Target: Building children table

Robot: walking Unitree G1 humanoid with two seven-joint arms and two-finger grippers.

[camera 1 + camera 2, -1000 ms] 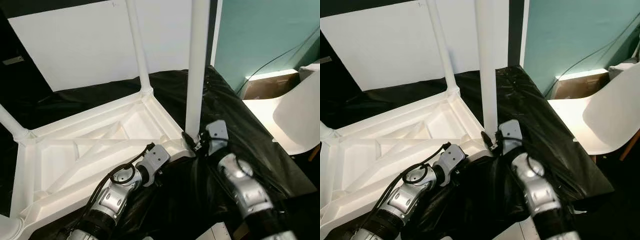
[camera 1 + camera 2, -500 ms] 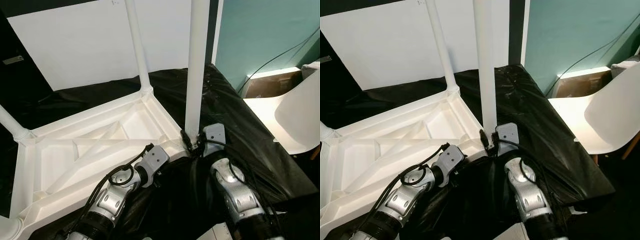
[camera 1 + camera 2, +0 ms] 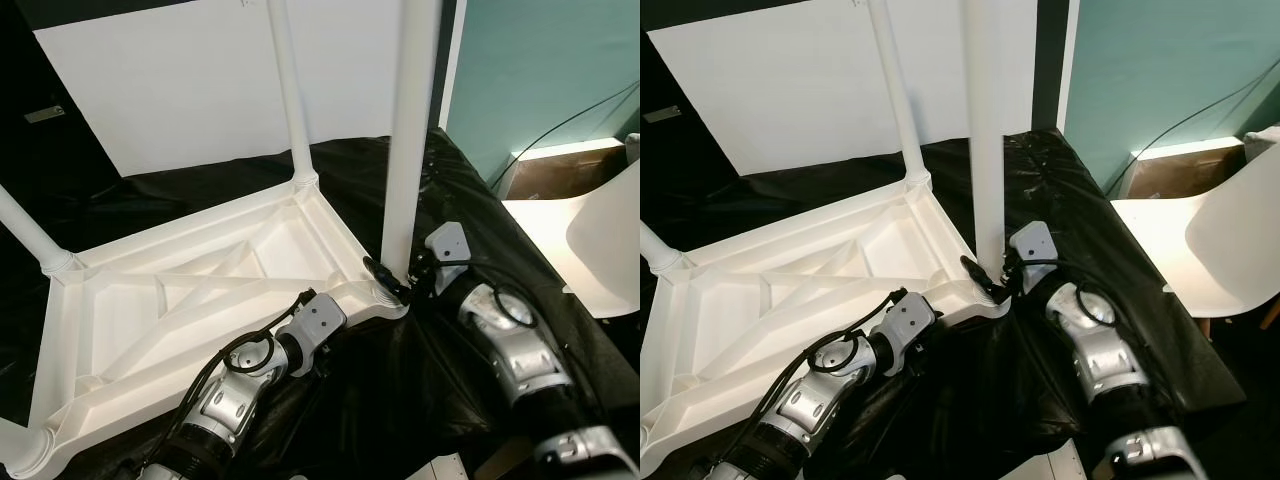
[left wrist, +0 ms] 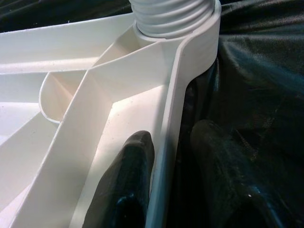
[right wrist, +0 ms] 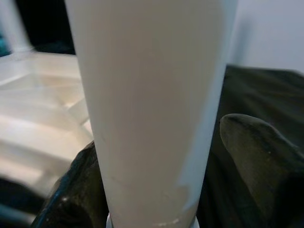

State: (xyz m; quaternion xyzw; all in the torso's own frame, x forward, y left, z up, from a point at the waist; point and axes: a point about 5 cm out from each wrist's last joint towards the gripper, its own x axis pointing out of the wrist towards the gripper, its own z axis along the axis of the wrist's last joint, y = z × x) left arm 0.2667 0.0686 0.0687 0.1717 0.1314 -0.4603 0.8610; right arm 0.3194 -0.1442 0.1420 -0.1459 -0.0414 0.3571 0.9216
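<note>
1. Upturned white table top [image 3: 180,300] lies on the black-covered worktop [image 3: 470,240].
2. Left claw [image 4: 166,190] pinches its rim.
3. Right claw [image 5: 156,190] is open around the near leg [image 3: 410,150] just above its socket.
4. Plastic looks light, stiff, slick: grip low.

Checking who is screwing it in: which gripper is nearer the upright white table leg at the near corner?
Right. The right gripper is open around the upright white table leg at its base; the left gripper straddles the white tabletop rim beside that corner.

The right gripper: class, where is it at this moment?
The right gripper is open around the base of the near white table leg, at the upturned tabletop's near right corner.
</note>
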